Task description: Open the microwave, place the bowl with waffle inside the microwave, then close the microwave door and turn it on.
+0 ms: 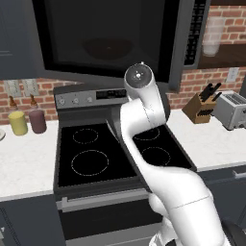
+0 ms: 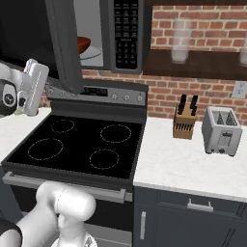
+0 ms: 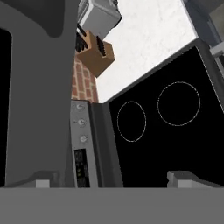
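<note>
Brick wall and white counter [image 2: 183, 159] frame a black stove [image 2: 82, 144], above which the microwave [image 2: 120, 34] is mounted. The microwave door [image 2: 65, 43] is seen swung partly open in the right base view, and behind its edge the bowl [image 2: 83, 45] is seen resting on the glass plate inside. The waffle cannot be made out; it is presumably in the bowl, hidden by the door and the rim. Opening and loading can therefore be judged done. Closing the door and starting the oven at the keypad [image 2: 126, 31] are left. The gripper [image 3: 114, 180] is held with its fingers spread wide and nothing between them, close beside the door's grey frame, over the stove's back panel. A push on the door is judged to be the next step.
</note>
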